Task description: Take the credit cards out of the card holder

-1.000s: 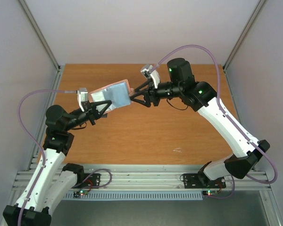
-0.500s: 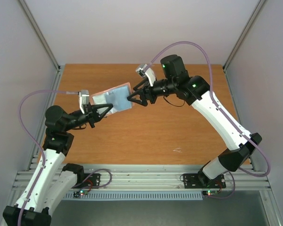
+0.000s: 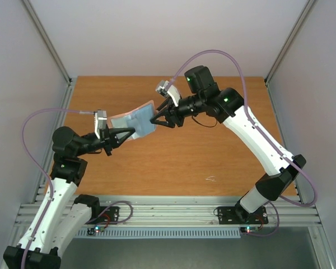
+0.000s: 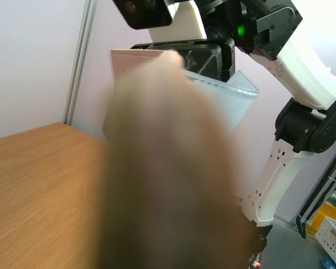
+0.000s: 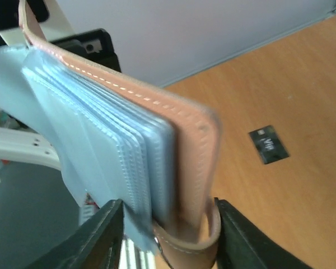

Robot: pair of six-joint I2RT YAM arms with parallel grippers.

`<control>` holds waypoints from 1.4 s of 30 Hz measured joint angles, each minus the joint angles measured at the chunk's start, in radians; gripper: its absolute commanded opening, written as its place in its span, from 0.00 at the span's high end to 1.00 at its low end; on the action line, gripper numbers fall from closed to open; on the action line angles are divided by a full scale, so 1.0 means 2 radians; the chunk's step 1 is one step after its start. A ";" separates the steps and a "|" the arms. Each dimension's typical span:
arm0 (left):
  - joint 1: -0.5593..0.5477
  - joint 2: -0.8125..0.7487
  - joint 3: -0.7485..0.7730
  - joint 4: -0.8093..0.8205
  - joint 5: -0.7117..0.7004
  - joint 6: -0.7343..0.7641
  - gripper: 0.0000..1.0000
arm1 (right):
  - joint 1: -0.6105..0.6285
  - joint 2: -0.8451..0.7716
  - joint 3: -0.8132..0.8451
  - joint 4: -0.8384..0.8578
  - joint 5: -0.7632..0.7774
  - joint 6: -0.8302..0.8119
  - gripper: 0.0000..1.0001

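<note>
The card holder [image 3: 135,120] hangs in the air over the back left of the table, taupe outside with light blue sleeves inside. My left gripper [image 3: 121,134] is shut on its near-left edge. My right gripper [image 3: 157,118] has come in from the right. In the right wrist view, the card holder [image 5: 157,151] stands between the fingers [image 5: 107,232], which press on its sleeves and its strap. Its blurred cover [image 4: 168,168] fills the left wrist view and hides my left fingers. One dark grey-black credit card [image 5: 267,144] lies flat on the table. I see no other cards.
The wooden table [image 3: 173,162] is ringed by grey walls and metal frame posts. A small pale mark [image 3: 210,179] lies on the near right of the wood. Both arm bases sit at the near rail.
My right gripper has moved left onto the card holder's right edge and its jaws have narrowed around it. The holder has shifted a little nearer and tilted in my left gripper.
</note>
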 measured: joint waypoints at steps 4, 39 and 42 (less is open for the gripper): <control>0.000 -0.002 0.000 0.008 0.010 0.001 1.00 | 0.011 0.001 0.000 0.013 -0.009 0.001 0.58; 0.001 -0.015 -0.001 0.027 -0.025 -0.015 1.00 | 0.053 0.001 0.000 0.081 0.012 0.051 0.37; 0.009 -0.015 -0.004 0.029 -0.059 -0.026 1.00 | 0.053 -0.003 -0.003 0.086 0.002 0.056 0.43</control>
